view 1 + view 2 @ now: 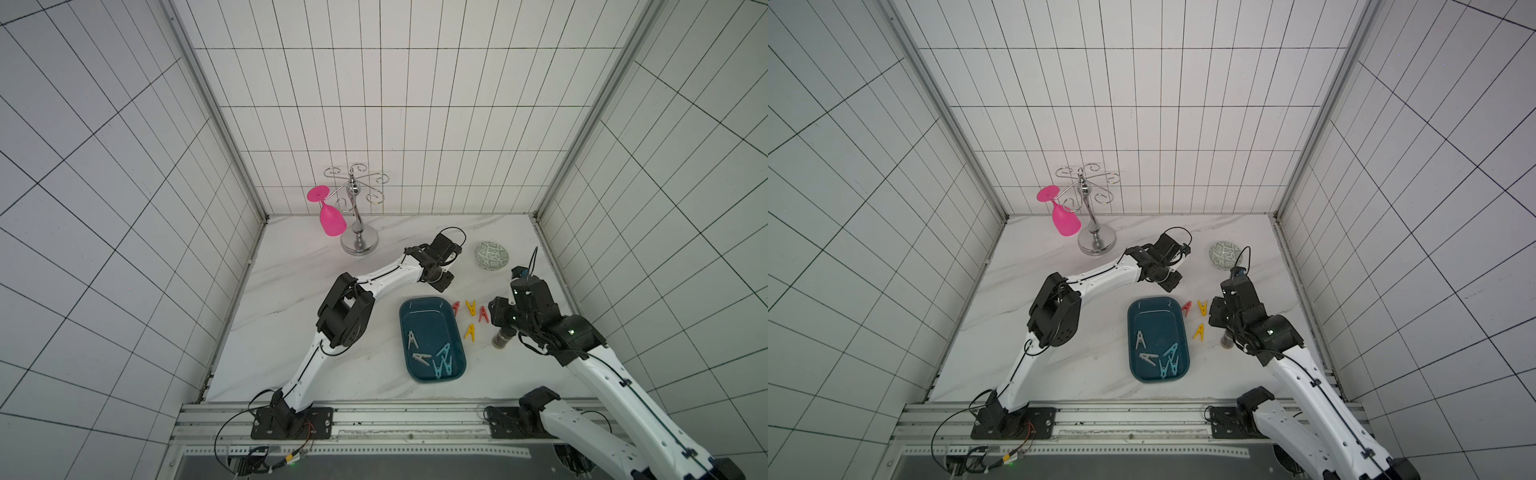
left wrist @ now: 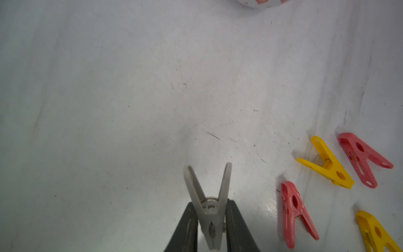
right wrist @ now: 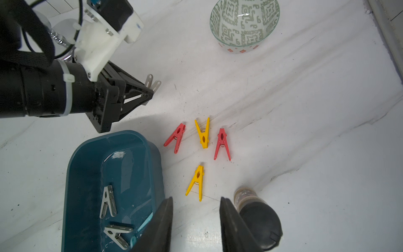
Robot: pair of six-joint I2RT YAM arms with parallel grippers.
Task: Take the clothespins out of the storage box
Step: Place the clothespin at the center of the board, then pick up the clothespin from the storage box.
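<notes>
Storage box (image 1: 428,309) is sited right of centre on the worktop (image 1: 291,291), nearer the front edge. Two grey clothespins (image 1: 412,340) and several light blue clothespins (image 1: 437,368) are contained in it. Two red clothespins (image 3: 222,144) and two yellow clothespins (image 3: 204,134) are laid between box and right edge. A fifth, a pale grey clothespin (image 2: 208,209), is clamped in the left end effector (image 2: 209,203). Right end effector (image 3: 195,199) is spread apart, nothing gripped.

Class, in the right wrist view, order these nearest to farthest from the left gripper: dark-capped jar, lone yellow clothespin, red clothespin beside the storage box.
From the left gripper:
1. Red clothespin, by the storage box corner.
2. Lone yellow clothespin, alongside the box.
3. Dark-capped jar, beyond that clothespin.
</notes>
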